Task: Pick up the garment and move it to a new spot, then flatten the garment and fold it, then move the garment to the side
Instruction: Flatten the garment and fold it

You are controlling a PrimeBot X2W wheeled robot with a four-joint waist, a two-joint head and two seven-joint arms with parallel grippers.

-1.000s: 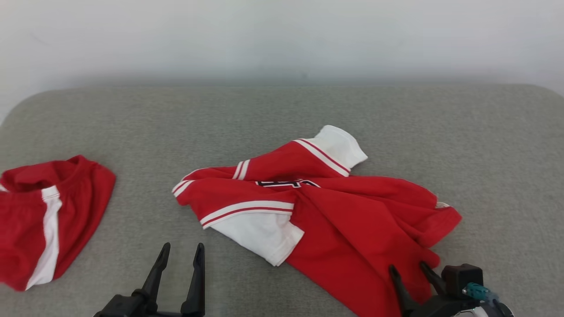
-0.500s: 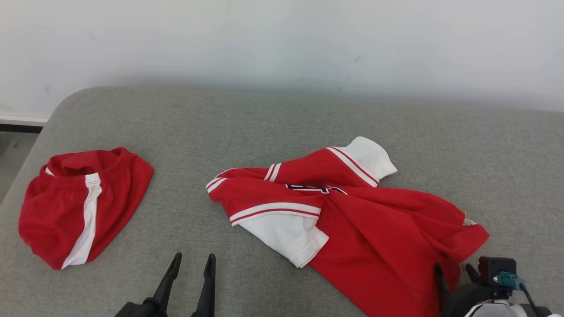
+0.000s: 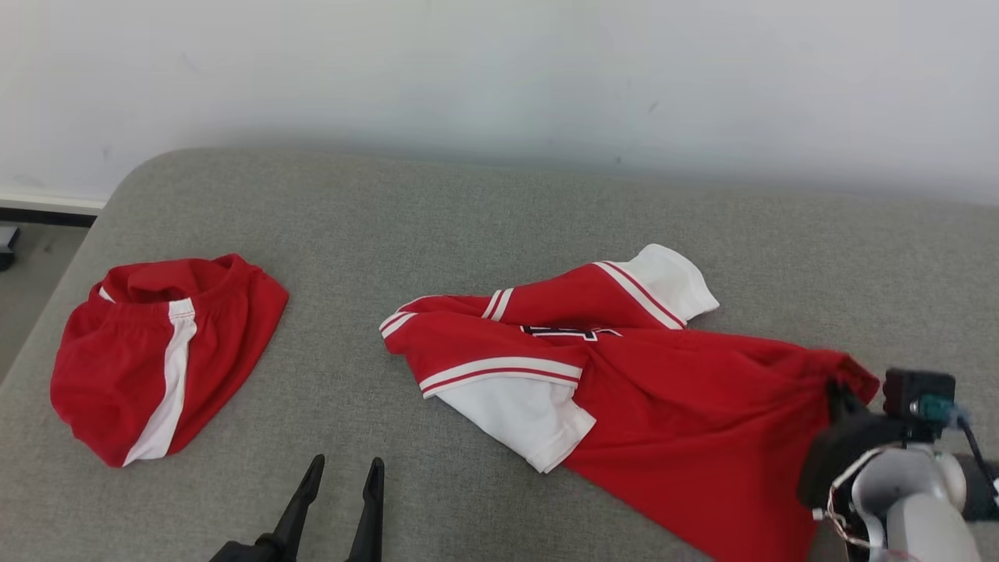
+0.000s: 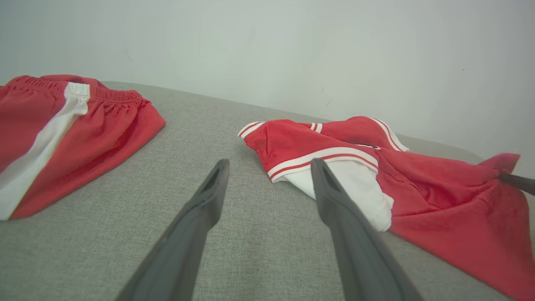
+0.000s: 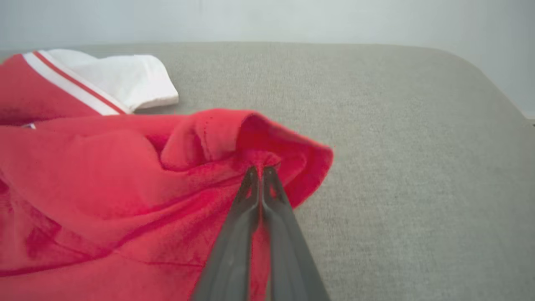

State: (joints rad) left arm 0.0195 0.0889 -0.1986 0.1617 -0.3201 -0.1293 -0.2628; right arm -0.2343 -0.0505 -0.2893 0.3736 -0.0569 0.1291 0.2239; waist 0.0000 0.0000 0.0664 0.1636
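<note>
The garment (image 3: 663, 406) is a crumpled red jersey with white sleeves and striped trim, lying on the grey cushion (image 3: 484, 211). Its right hem corner is bunched and raised off the surface. My right gripper (image 5: 260, 170) is shut on that hem fold of the garment (image 5: 125, 175); in the head view the right gripper (image 3: 839, 390) sits at the jersey's right end. My left gripper (image 3: 341, 470) stands open near the front edge, left of the jersey and apart from it. In the left wrist view my left gripper (image 4: 269, 167) has bare cushion between its fingers, with the garment (image 4: 376, 167) to the right.
Red shorts with a white side stripe (image 3: 156, 343) lie at the left end of the cushion, also seen as the shorts (image 4: 62, 125). A pale wall (image 3: 499, 70) stands behind. The cushion's left edge drops to the floor (image 3: 31, 257).
My right gripper went from open to shut on the jersey's right hem and lifted it a little. The head camera shifted, so the whole scene moved right. The left gripper stayed open.
</note>
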